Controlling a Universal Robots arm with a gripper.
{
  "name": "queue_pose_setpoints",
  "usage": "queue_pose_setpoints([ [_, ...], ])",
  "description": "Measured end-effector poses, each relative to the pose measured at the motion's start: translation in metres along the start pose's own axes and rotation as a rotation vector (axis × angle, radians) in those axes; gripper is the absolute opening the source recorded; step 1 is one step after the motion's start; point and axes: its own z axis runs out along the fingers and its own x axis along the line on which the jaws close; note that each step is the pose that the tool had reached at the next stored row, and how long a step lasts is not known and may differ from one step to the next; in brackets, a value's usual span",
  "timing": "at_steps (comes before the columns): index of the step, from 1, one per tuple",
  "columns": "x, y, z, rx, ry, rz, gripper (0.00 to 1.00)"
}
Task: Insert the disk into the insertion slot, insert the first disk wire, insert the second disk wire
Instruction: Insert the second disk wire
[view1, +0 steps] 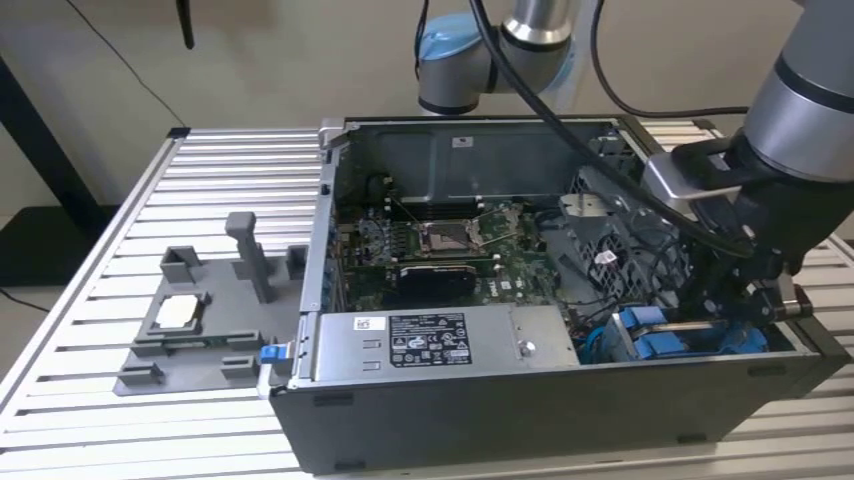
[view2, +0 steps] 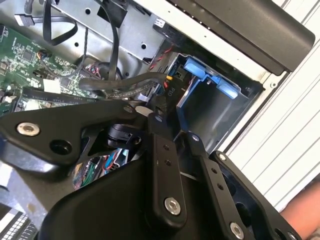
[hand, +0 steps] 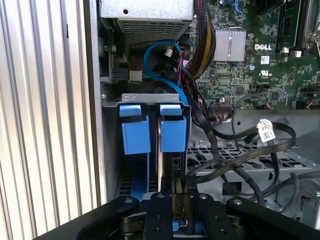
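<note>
The disk's blue carrier tabs (hand: 173, 132) stand side by side in the insertion slot (hand: 150, 97), the grey metal cage at the case's front corner on the exterior view's right (view1: 654, 338). My gripper (hand: 176, 189) hangs just over that cage (view2: 215, 115), shut on the black plug of a disk wire (view2: 167, 94) with red, yellow and black leads. The plug (hand: 176, 172) sits close beside the nearer blue tab; whether it touches the disk is hidden. In the exterior view the gripper (view1: 731, 310) is low inside the case.
A grey labelled power-supply box (view1: 441, 340) lies beside the cage, and the green motherboard (view1: 454, 240) is behind it. Black and blue cables (hand: 240, 150) loop close to the gripper. A grey fixture (view1: 200, 320) rests on the slatted table (view1: 80, 330).
</note>
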Motion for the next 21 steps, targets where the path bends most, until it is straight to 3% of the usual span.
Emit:
queue_pose_setpoints([
  [11,0.0003,0.0004,0.0030,-0.0001,0.0005,0.000,0.24],
  [13,0.0003,0.0004,0.0032,-0.0001,0.0001,0.000,0.32],
  [15,0.0003,0.0003,0.0024,-0.0001,0.0001,0.000,0.32],
  [16,0.0002,0.0002,0.0018,-0.0001,0.0000,0.000,0.38],
  [21,-0.0002,-0.0003,-0.0027,-0.0011,0.0002,0.000,0.38],
])
